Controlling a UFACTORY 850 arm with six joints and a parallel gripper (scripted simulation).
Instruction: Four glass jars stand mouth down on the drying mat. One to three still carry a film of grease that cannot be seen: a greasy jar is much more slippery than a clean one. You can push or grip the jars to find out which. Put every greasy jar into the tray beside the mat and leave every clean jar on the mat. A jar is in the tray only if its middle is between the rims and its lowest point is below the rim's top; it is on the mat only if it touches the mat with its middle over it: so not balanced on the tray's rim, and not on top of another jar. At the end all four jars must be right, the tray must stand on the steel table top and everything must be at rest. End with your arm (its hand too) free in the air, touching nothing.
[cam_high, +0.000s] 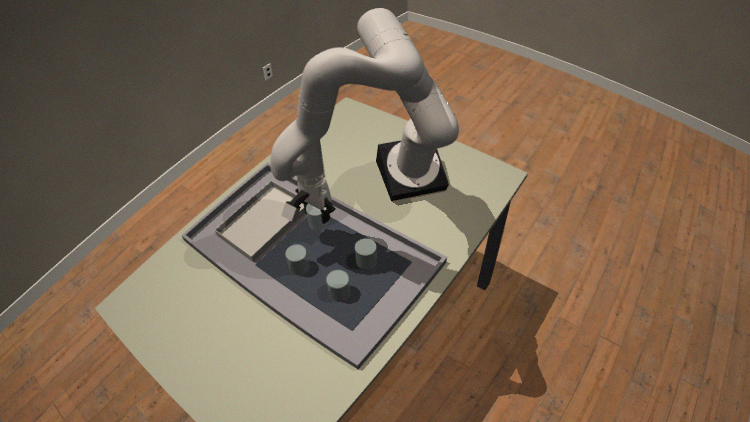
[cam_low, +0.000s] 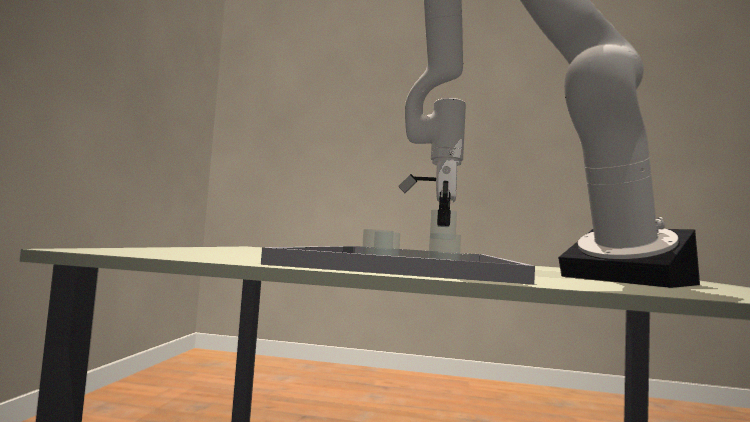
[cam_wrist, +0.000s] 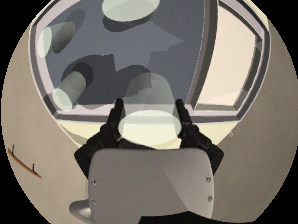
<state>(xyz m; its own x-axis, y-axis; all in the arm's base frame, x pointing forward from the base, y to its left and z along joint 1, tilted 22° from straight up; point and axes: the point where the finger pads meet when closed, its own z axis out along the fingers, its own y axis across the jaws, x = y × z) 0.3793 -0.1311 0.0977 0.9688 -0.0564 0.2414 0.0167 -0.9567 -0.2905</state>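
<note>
My gripper (cam_high: 313, 208) (cam_low: 444, 219) (cam_wrist: 149, 106) is shut on a pale glass jar (cam_high: 315, 217) (cam_low: 435, 223) (cam_wrist: 150, 128), held mouth down above the mat's tray-side corner nearest the arm base. In the exterior view its bottom is above the rims. Three similar jars stand mouth down on the dark mat (cam_high: 312, 288) (cam_wrist: 170, 30): one near the tray (cam_high: 296, 258) (cam_wrist: 131, 9), one toward the arm base (cam_high: 365, 252) (cam_wrist: 64, 97), and one at the front (cam_high: 338, 285) (cam_wrist: 44, 42). The cream-floored tray (cam_high: 256, 223) (cam_wrist: 227, 55) holds no jar. Grease cannot be seen.
A grey raised-rim surround (cam_high: 291, 301) (cam_low: 398, 266) encloses mat and tray. A low wall divides the tray from the mat, beside the held jar. The black arm base (cam_high: 419, 190) (cam_low: 629, 271) stands behind the surround on the pale table top (cam_high: 157, 314).
</note>
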